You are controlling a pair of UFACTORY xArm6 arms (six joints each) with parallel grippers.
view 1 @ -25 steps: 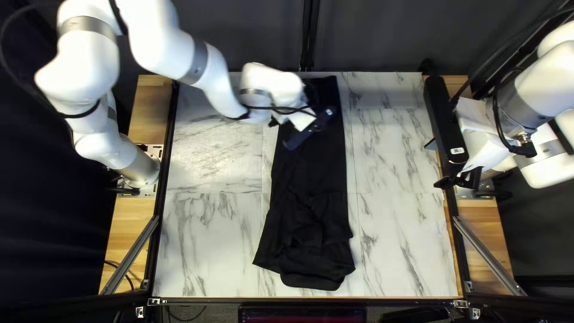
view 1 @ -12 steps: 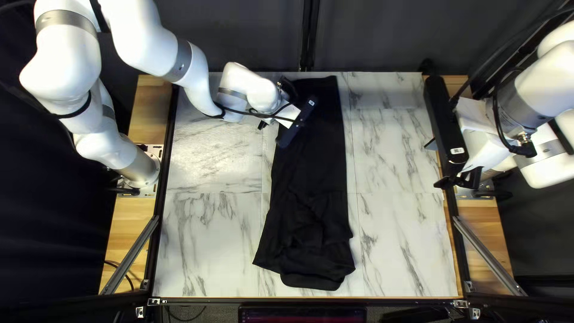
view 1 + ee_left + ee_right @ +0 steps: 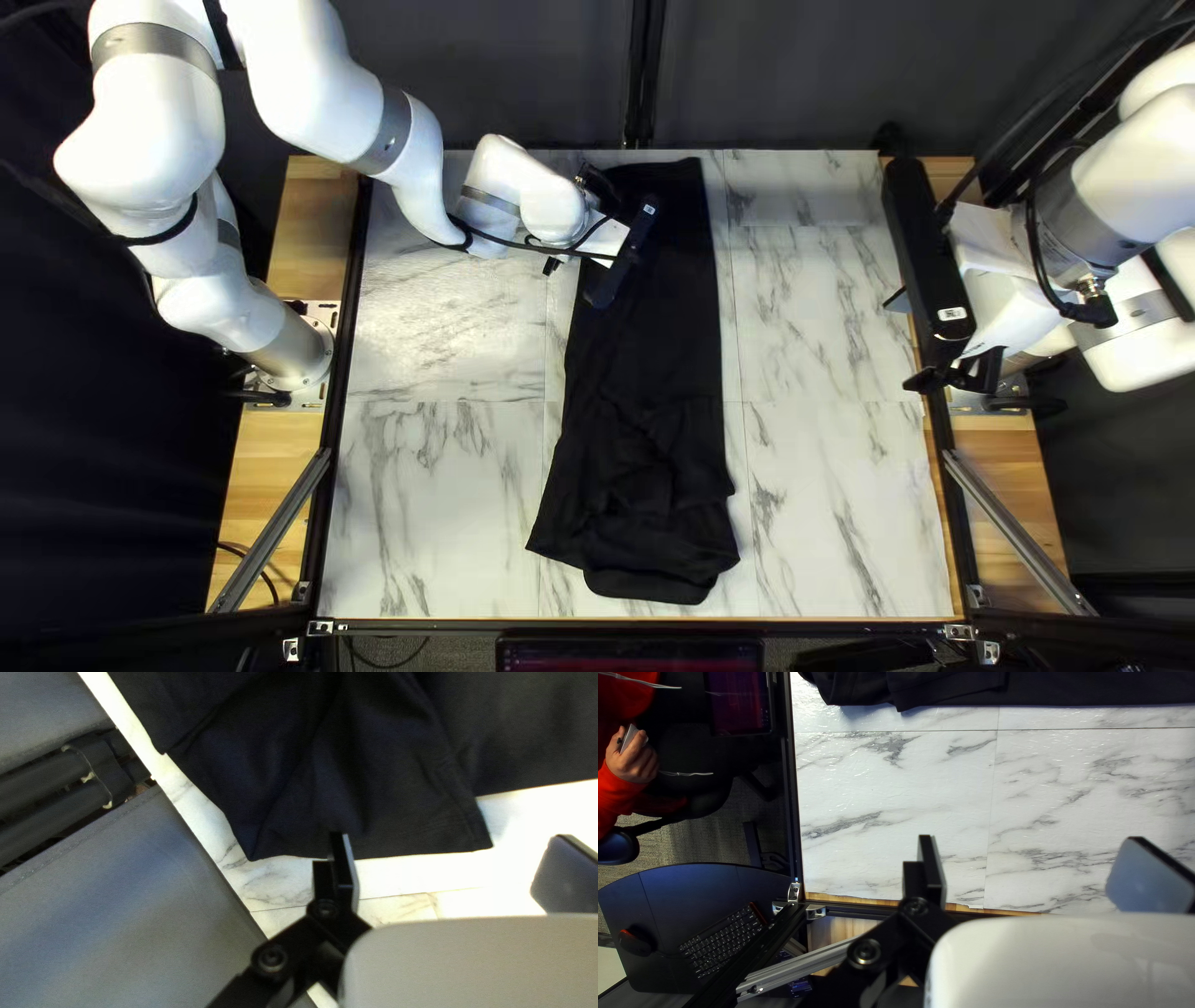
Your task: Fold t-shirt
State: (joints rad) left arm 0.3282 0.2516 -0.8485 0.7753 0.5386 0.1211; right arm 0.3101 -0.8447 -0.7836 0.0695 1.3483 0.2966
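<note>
The black t-shirt (image 3: 647,361) lies in a long strip, flat toward the table's far edge and rumpled at the near end. Over its far left side hangs my left gripper (image 3: 623,256), fingers hidden from above. In the left wrist view, the left gripper (image 3: 451,865) is open; one fingertip overlaps the edge of the shirt (image 3: 374,784), contact unclear. My right gripper (image 3: 908,340) is at the table's right edge, away from the cloth. In the right wrist view, the right gripper (image 3: 1024,868) stands open above bare marble, with the shirt (image 3: 946,687) farther ahead.
The marble-patterned table (image 3: 834,498) shows on both sides of the shirt. A dark curtain (image 3: 772,75) hangs behind the far edge, metal braces (image 3: 1015,529) flank the table. Beyond the near edge, the right wrist view shows a person's hand (image 3: 632,756) and a keyboard (image 3: 722,936).
My left gripper has shifted toward its own base, from the middle of the shirt's far part to its left side, then slightly back. The shirt and right arm look unchanged.
</note>
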